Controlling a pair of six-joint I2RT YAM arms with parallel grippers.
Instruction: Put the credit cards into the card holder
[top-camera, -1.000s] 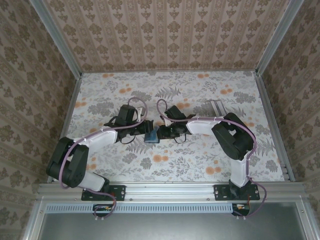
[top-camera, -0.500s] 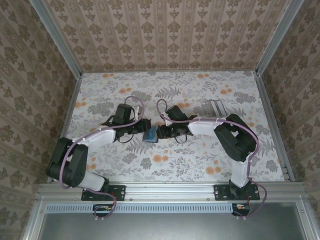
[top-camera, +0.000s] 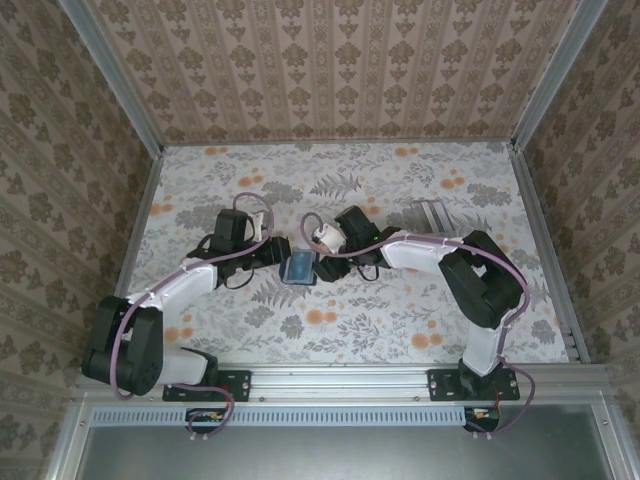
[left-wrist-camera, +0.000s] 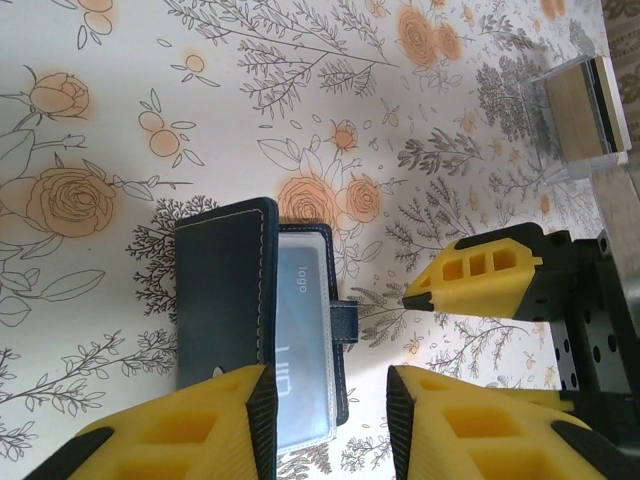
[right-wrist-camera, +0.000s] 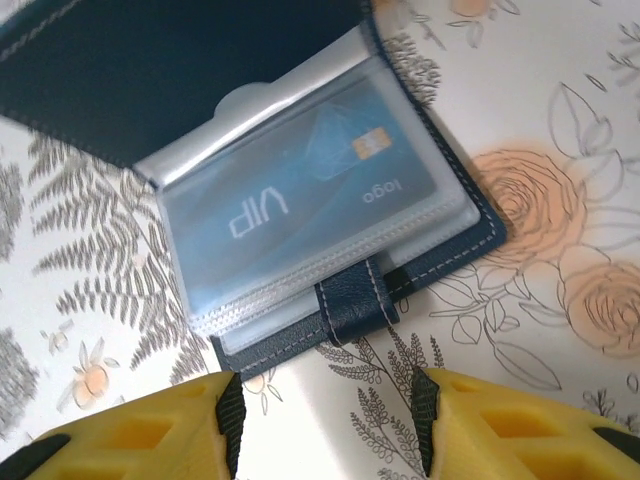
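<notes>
The card holder (top-camera: 299, 268) lies open on the flowered table between my two grippers. In the right wrist view its dark navy cover (right-wrist-camera: 150, 70) is folded back, and a blue credit card (right-wrist-camera: 300, 200) marked VIP sits inside a clear sleeve. The strap tab (right-wrist-camera: 355, 300) points toward my right gripper (right-wrist-camera: 325, 425), which is open just short of the holder's edge with bare table between its fingers. My left gripper (left-wrist-camera: 330, 420) is open too, one finger over the cover side of the card holder (left-wrist-camera: 225, 300). The blue card (left-wrist-camera: 300, 350) shows there as well.
A clear stand (left-wrist-camera: 585, 110) with thin cards on edge is at the table's back right (top-camera: 432, 213). A yellow finger of the right gripper (left-wrist-camera: 480, 275) reaches in beside the holder. Patterned walls and metal rails enclose the table.
Both grippers have spread their jaws wider. The left arm has drawn back to the left, and the holder now lies open on the table between them.
</notes>
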